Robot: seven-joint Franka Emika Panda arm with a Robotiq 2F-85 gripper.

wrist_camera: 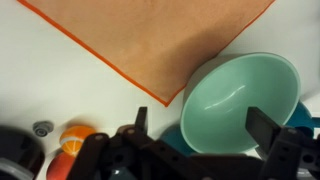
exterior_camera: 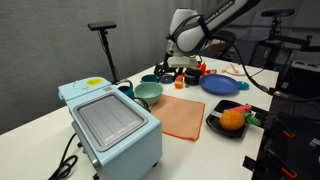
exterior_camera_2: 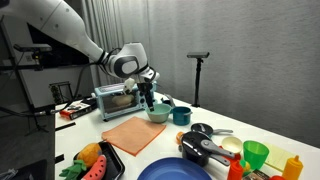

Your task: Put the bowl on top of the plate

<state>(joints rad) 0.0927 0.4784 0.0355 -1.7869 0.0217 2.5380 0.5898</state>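
The light teal-green bowl (exterior_camera: 148, 92) stands on the white table between the toaster oven and the orange cloth; it also shows in an exterior view (exterior_camera_2: 158, 113). In the wrist view the bowl (wrist_camera: 240, 100) lies below and between my two fingers. My gripper (wrist_camera: 200, 122) is open and empty, hovering just above the bowl (exterior_camera_2: 149, 97), and shows in an exterior view (exterior_camera: 171, 66). The blue plate (exterior_camera: 220, 85) lies flat beyond the cloth, apart from the bowl, and shows at the near edge in an exterior view (exterior_camera_2: 172, 171).
A toaster oven (exterior_camera: 108, 125) stands beside the bowl. An orange cloth (exterior_camera: 183, 117) lies mid-table. A dark teal cup (exterior_camera_2: 181, 115) sits right next to the bowl. A black plate with an orange fruit (exterior_camera: 230, 120) is near the table edge. Bottles and cups (exterior_camera_2: 250, 158) crowd one end.
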